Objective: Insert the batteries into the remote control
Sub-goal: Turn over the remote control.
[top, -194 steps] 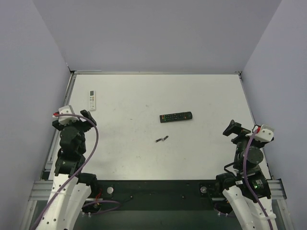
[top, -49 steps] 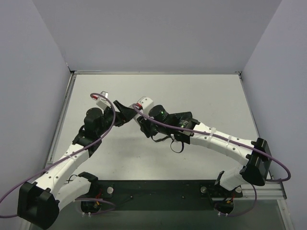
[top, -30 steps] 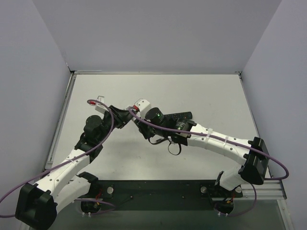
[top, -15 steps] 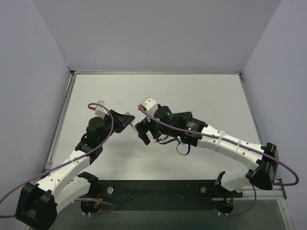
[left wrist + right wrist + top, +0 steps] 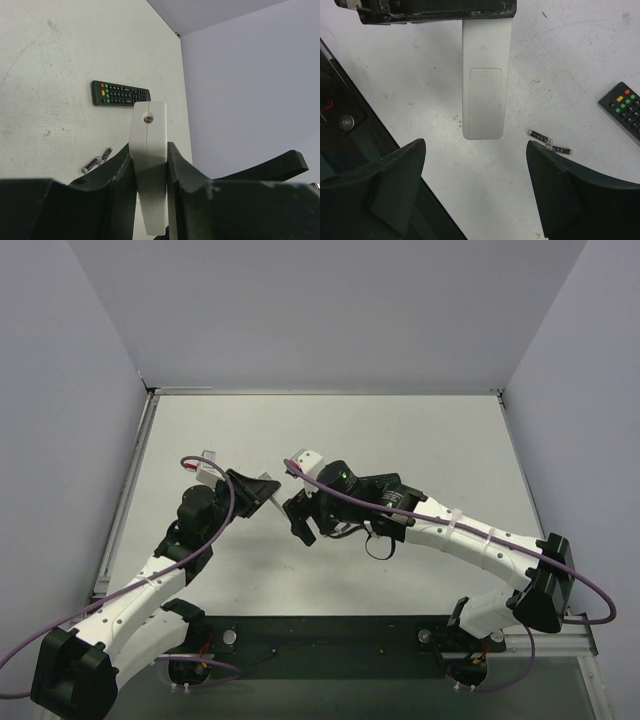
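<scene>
My left gripper (image 5: pixel 148 150) is shut on the remote control (image 5: pixel 148 125), a small white one held on edge above the table. Its free end sticks out past the fingers. In the right wrist view the remote control (image 5: pixel 485 85) shows its back, with the closed battery cover (image 5: pixel 485 100) facing up. My right gripper (image 5: pixel 476 150) is open and holds nothing, a short way off the remote's free end. The two batteries (image 5: pixel 549 141) lie side by side on the table beside the right finger, and the batteries (image 5: pixel 97 161) also show in the left wrist view. From above, the right arm hides them.
A longer black remote (image 5: pixel 385 485) lies on the table behind the right arm, and the black remote (image 5: pixel 120 94) shows past the white one. The two grippers (image 5: pixel 255 490) (image 5: pixel 300 515) face each other above the table's middle left. Grey walls enclose the white table (image 5: pixel 440 430).
My right gripper has opened and drawn back from the white remote's end, where it was a second ago. The left gripper still holds the remote in about the same place.
</scene>
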Action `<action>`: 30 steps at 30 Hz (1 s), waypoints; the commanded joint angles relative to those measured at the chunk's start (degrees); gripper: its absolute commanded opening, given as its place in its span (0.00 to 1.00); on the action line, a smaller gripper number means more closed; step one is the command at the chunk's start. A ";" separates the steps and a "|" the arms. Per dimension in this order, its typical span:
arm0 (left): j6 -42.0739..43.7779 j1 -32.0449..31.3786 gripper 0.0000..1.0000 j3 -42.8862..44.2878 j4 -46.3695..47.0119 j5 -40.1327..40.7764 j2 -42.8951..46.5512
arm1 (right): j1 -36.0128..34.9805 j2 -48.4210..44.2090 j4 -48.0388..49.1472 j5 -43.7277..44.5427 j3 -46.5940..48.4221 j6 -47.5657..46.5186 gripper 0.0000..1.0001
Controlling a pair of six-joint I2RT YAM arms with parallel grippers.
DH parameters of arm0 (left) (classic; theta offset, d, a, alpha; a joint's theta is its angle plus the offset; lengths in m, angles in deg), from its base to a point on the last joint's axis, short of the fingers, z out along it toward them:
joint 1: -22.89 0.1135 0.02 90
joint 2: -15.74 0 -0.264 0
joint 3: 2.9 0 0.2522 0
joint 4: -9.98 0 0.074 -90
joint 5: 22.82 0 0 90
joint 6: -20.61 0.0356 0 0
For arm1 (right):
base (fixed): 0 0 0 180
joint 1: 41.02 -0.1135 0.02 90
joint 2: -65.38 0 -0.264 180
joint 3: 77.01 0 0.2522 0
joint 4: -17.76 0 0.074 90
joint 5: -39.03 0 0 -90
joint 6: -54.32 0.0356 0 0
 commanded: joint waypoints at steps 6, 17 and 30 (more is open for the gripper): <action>-0.05 0.19 0.00 1.12 1.95 -2.28 1.06 | 0.71 2.63 -1.02 -0.28 4.75 -0.23 0.68; -6.54 0.27 0.00 -6.70 15.31 -0.35 2.82 | 6.95 -5.88 10.74 -1.51 -8.67 27.51 0.81; -11.47 0.19 0.00 -10.92 22.70 4.30 4.84 | 7.91 -6.42 31.23 -2.39 -18.62 50.21 0.83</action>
